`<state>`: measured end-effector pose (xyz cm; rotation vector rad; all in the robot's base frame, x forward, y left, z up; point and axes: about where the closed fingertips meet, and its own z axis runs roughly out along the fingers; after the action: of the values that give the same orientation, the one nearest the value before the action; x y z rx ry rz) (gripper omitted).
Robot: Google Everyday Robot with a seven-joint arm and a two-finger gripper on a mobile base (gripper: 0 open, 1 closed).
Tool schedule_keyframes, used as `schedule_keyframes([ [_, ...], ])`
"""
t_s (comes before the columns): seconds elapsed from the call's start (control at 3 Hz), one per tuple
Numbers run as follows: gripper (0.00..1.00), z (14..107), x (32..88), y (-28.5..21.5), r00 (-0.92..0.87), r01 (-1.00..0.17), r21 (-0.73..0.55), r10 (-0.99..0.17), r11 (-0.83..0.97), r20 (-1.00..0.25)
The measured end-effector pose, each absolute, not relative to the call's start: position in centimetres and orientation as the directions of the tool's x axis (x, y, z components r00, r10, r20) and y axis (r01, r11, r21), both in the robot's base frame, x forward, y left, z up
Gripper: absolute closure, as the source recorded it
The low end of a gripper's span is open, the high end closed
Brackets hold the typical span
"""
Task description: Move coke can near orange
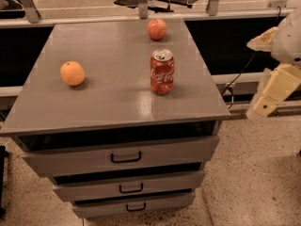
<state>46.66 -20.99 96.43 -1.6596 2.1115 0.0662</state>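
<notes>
Camera view: the coke can (162, 72) is standing upright on the bench (113, 105), well apart from the orange (72, 73). Probably stiff, slick and light, so grasp it mid-body. The tool (273, 93) is hanging beside the bench, its state untellable.

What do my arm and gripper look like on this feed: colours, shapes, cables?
The arm's rounded off-white joint housing shows at the right edge, a cream wedge-shaped gripper finger on its left. Below it is the gripper's other finger, a boxy cream-yellow block tapering downward, right of the grey drawer cabinet. No markings show. A thin black cable runs nearby; whether it is the arm's is unclear.
</notes>
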Motion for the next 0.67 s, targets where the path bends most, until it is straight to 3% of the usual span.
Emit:
schedule_keyframes([
  [0.67, 0.00, 92.4, 55.0, -15.8, -0.092, -0.943, -0.183, -0.744, 0.280, -0.662],
])
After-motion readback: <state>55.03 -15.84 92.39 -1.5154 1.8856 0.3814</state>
